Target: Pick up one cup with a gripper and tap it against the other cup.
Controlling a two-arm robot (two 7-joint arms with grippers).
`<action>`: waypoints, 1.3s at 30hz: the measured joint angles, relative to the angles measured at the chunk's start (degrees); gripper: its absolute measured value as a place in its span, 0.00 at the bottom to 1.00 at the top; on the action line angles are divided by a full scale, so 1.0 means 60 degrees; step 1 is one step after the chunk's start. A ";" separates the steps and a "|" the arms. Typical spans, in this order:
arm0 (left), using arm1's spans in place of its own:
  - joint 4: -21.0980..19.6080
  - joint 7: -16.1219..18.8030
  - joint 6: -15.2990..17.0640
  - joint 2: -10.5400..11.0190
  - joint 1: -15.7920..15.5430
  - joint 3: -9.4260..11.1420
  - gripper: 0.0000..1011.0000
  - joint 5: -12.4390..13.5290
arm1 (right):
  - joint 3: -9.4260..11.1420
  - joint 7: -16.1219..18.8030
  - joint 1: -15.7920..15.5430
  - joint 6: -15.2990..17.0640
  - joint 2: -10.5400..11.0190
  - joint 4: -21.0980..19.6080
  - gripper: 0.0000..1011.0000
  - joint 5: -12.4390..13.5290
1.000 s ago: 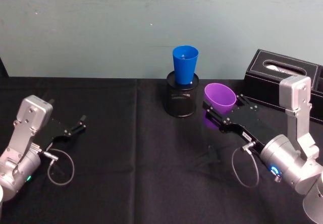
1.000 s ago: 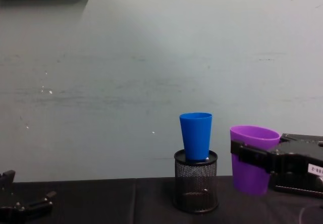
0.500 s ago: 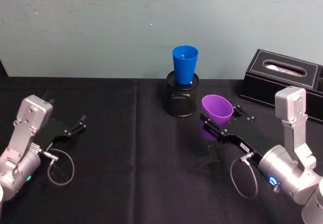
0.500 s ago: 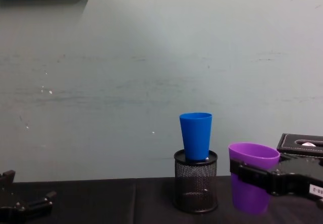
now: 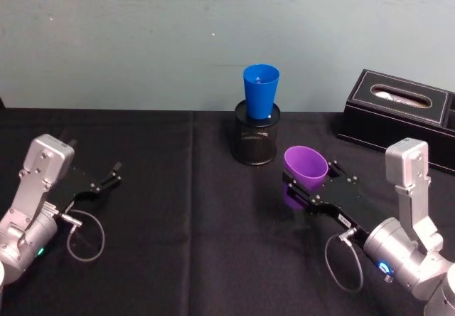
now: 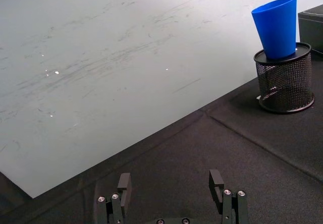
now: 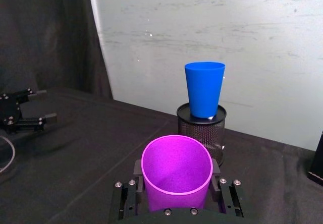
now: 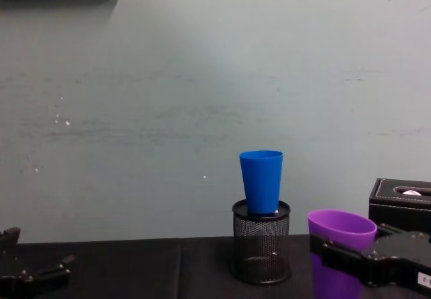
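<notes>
The right gripper [image 5: 304,189] is closed around the body of the smooth purple plastic tumbler [image 5: 306,164], one finger on each side below the wide rim. It holds the cup mouth-up and tilted a little toward the front of the black-clothed desk [image 5: 178,259]. The cup is right of the desk's middle. From the shadow under it in the head view, I judge it lifted off the cloth, so the pick-up looks done.

The bright blue tapered plastic tumbler [image 5: 260,92] stands upright on the closed top of an upturned black wire-mesh pen holder [image 5: 255,145] near the middle of the desk's back edge. Its whole wall rises above the mesh. The two cups are near each other but plainly apart, and the purple one is being lowered, so setting it down is what remains.

The left gripper [image 5: 110,176] rests near the desk's left edge, fingers spread with nothing between them, well away from both cups.

Between the purple cup and the holder there is only bare cloth, so the way toward the back edge is free. A black rectangular box [image 5: 398,106] sits at the back right corner, close to the right arm's outer side, so there is less room there. The blue wall sits high, while the purple cup is going down toward the cloth. Keeping clear of the holder seems wise, since the blue cup looks loosely seated.
</notes>
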 joint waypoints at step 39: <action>0.0000 0.0000 0.0000 0.0000 0.0000 0.0000 1.00 0.0000 | -0.0098 0.0206 -0.0002 -0.0371 -0.0155 0.0997 0.72 -0.0220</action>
